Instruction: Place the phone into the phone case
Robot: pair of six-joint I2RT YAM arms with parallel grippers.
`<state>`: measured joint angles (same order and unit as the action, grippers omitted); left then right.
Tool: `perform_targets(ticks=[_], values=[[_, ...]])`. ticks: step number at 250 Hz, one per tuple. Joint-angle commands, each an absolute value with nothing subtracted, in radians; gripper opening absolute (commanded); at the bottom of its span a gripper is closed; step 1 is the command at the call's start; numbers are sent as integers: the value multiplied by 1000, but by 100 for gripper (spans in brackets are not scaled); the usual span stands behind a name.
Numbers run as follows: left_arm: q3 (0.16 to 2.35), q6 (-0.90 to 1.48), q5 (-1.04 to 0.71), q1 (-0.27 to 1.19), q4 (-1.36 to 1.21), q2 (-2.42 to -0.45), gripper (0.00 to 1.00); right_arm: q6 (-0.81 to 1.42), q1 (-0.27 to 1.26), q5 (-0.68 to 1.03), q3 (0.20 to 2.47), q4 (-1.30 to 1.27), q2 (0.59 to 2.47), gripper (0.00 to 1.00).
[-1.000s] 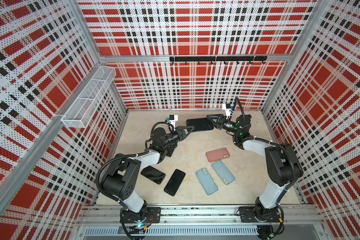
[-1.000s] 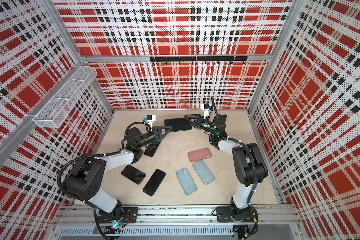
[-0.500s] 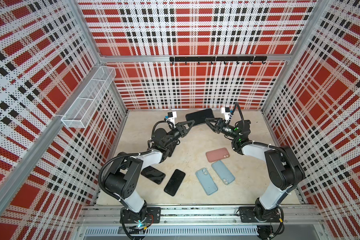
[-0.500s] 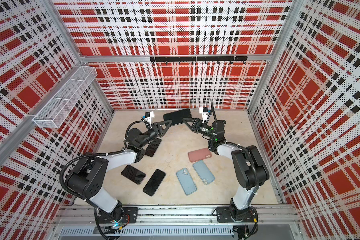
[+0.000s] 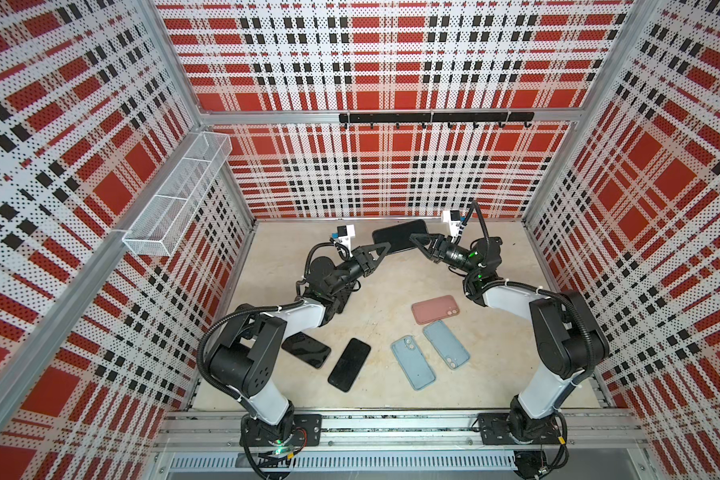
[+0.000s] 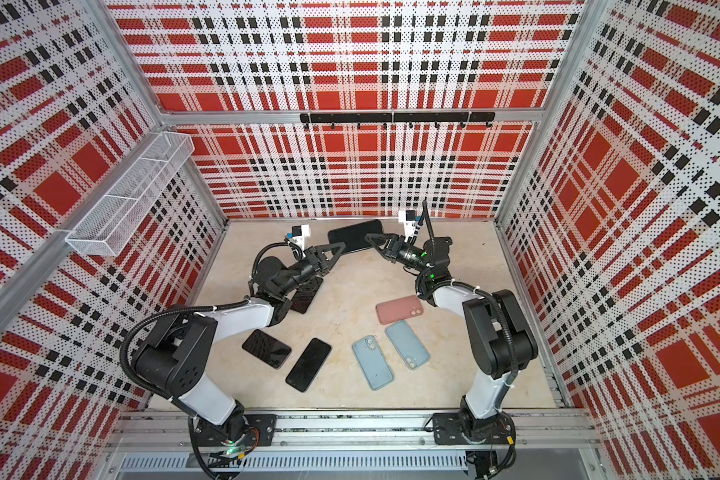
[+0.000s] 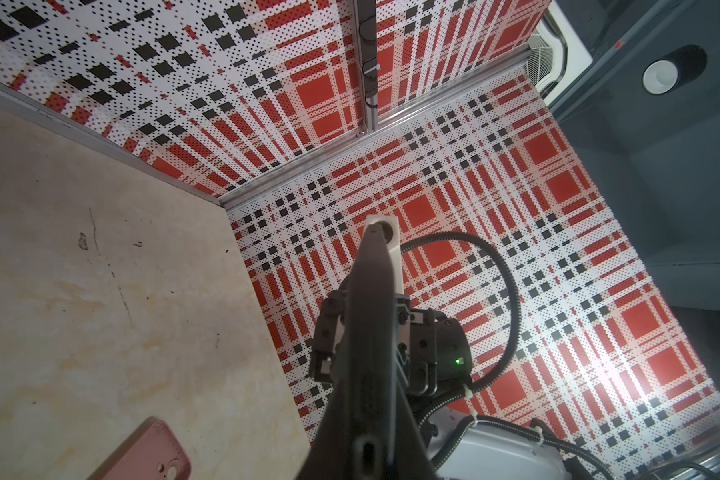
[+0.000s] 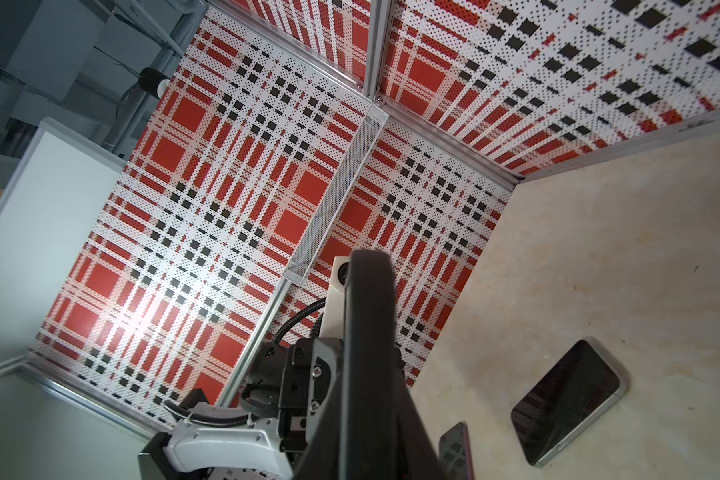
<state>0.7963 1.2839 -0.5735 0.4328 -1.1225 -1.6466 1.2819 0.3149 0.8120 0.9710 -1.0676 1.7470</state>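
At 7 to 8 o'clock on the desk (image 5: 391,286) lie spare phones (image 5: 349,364); blue cases (image 5: 413,362) sit at 5, a pink case (image 5: 435,309) just beyond. At 12, held clear of the desk, the black phone (image 5: 398,232) hangs between both arms. The left end effector (image 5: 386,249) pinches its 9 o'clock end, and the right end effector (image 5: 412,238) is still closing on its 3 o'clock end, probably sharing the hold to reorient it. It is a dark, plain slab; whether a case wraps it I cannot tell.
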Motion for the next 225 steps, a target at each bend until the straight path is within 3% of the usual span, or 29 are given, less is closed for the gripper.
perform_targets(ticks=[1,16,37,108,160,225], values=[[792,1244,-608,436,-1143,-1573,18,1233,315,809,999,-1062,1725,8],[788,1220,-606,433,-1117,-1553,26,1237,315,812,998,-1059,1724,4],[787,1187,-603,424,-1080,-1520,29,1251,315,815,993,-1067,1727,2],[759,1150,-602,376,-1045,-1441,7,1286,319,880,981,-1105,1719,12],[753,1139,-648,361,-1016,-1396,3,1256,316,982,1018,-1086,1709,35],[818,1159,-801,324,-932,-1388,2,1407,307,1144,1103,-1259,1786,30]])
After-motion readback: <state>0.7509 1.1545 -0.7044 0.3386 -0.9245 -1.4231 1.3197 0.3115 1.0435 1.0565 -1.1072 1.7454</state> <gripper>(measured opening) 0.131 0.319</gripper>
